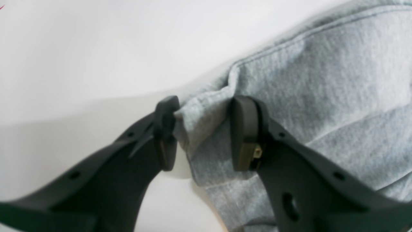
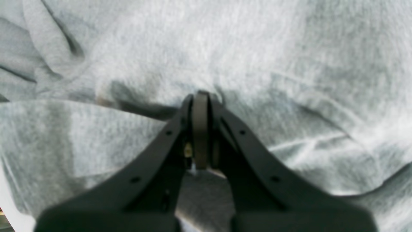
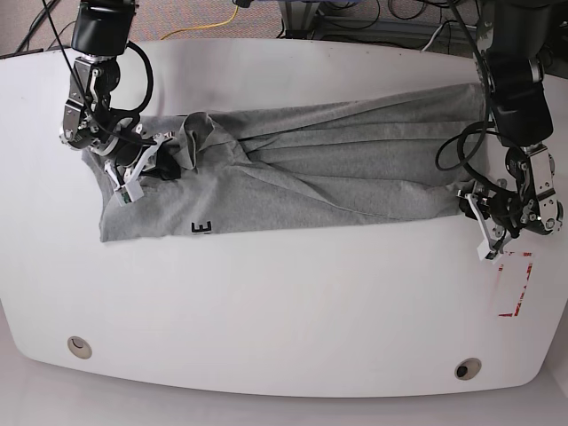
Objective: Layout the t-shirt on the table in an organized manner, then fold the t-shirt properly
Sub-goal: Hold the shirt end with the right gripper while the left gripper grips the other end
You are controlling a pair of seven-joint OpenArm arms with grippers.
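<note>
T-shirt (image 3: 302, 177) lies crumpled across bench (image 3: 284, 302). Our left tool (image 1: 202, 132) straddles hem corner, not yet clenched; right tool (image 2: 201, 129) clenched on t-shirt. We judge risk: corner slipping out, causing lopsided spread.

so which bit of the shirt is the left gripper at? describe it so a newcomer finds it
Start at the white table and follow the grey t-shirt to its end nearest the red tape outline. There the left gripper straddles a bunched corner of stitched hem, unlike the smooth fabric around it.
</note>
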